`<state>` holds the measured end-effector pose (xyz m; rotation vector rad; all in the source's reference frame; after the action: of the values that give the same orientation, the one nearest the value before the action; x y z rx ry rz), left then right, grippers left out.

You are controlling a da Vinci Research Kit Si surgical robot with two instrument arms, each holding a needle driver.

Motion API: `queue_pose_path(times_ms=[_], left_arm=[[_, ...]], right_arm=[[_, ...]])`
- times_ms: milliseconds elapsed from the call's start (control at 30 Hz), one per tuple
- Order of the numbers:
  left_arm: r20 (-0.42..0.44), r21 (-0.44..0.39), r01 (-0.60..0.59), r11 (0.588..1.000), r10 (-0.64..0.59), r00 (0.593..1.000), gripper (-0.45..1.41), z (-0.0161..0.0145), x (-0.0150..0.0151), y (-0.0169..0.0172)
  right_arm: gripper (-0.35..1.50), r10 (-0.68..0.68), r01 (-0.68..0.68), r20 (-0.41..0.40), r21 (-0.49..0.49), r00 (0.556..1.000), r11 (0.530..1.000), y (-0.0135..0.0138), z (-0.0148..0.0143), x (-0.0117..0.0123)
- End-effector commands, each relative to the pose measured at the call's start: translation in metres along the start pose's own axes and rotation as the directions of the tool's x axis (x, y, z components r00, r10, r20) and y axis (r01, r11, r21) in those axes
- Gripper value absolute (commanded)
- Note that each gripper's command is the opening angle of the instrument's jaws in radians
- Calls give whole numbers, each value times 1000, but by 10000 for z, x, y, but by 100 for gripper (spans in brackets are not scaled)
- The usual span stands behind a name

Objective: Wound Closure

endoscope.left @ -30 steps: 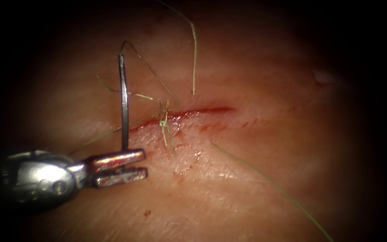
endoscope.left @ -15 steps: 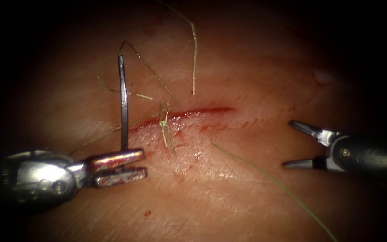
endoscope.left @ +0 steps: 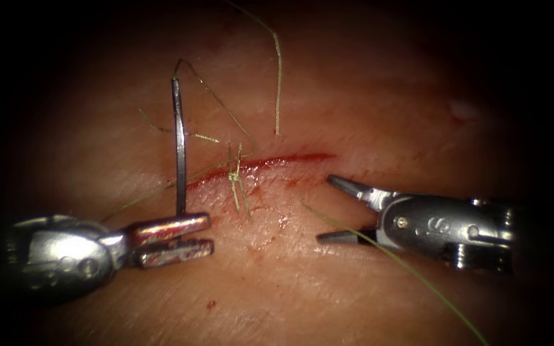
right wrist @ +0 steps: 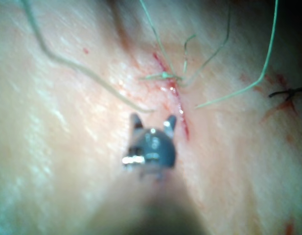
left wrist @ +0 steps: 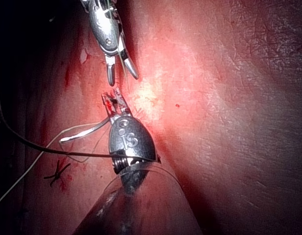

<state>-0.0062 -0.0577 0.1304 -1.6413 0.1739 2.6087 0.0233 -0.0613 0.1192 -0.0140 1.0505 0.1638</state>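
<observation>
The tissue [endoscope.left: 367,102] has a red cut [endoscope.left: 277,160] with one knotted stitch [endoscope.left: 233,174] and short thread ends. My left tool [endoscope.left: 176,236] lies at the cut's left end, shut on one end of the curved needle [endoscope.left: 178,141]. The needle stands up free of the tissue, and thread [endoscope.left: 216,99] runs from its far end toward the stitch. My right tool [endoscope.left: 335,210] is open and holds nothing, near the cut's right end. In the left wrist view the left tool [left wrist: 114,104] grips the needle [left wrist: 82,134], facing the open right tool [left wrist: 119,73]. In the right wrist view the right tool [right wrist: 153,122] is open beside the cut [right wrist: 179,110].
A long green thread [endoscope.left: 405,269] trails across the tissue and over the right tool's lower jaw. Another strand [endoscope.left: 278,83] hangs down above the cut. A dark older stitch [left wrist: 55,174] sits in the tissue, and small spots of red fluid [endoscope.left: 211,304] dot the surface.
The right tool came in from the right with its jaws open and moved left to the cut's right end. The left tool and the needle stayed put.
</observation>
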Motion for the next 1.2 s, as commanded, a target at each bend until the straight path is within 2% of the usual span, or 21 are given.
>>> queue_pose_path(times_ms=[33, 133, 233, 433, 600, 667, 800, 900, 1200], left_arm=[[-1, 0, -2, 1000, 2, 1000, -45, 6, -5, -1], [-1, 0, -2, 1000, 2, 1000, -45, 6, -5, -1], [-1, 0, -2, 1000, 2, 1000, -45, 6, -5, -1], [-1, 1, -2, 1000, 2, 1000, -45, 7, -5, -1], [-1, 1, -3, 1000, 3, 1000, -45, 7, -6, 0], [1, 0, -3, 1000, 3, 1000, -45, 7, -6, 0], [1, 0, -3, 1000, 3, 1000, -45, 7, -6, 0], [1, 0, -3, 1000, 3, 1000, -45, 7, -6, 1], [1, 0, -3, 1000, 3, 1000, -45, 7, -6, 1]], right_arm=[[125, -6, 6, -6, 7, 1000, 1000, 0, 14, 3], [115, -12, 13, -18, 16, 1000, 1000, 0, 18, 4], [-35, -23, 25, -49, 49, 999, 998, -1, 16, 0], [-35, 18, -11, -72, 101, 997, 995, 1, 7, -3], [-35, 25, -20, -50, 115, 998, 993, -2, -6, -4], [-35, 17, -14, -31, 121, 999, 993, -12, -29, -7], [-35, 10, -7, -20, 132, 1000, 991, -25, -57, -9], [-35, 10, -9, -12, 126, 1000, 992, -39, -92, -17], [-35, 9, -8, -8, 122, 1000, 993, -47, -113, -23]])
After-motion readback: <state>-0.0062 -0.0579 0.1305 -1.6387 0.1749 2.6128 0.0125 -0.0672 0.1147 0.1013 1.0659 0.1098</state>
